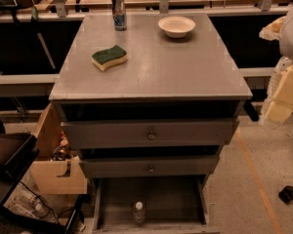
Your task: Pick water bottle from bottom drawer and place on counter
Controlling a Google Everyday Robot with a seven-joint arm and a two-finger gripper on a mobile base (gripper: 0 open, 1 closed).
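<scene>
The water bottle, clear with a white cap, stands upright near the front middle of the open bottom drawer. The drawer is pulled out at the foot of the grey cabinet. The counter is the cabinet's flat grey top. My gripper is in view, pale white and yellowish, at the right edge, level with the counter and far from the bottle.
On the counter stand a blue-silver can at the back, a white bowl at the back right and a green-yellow sponge at the left. Two knobbed drawers stick out slightly above the bottom drawer. A wooden box and a dark cart stand at the left.
</scene>
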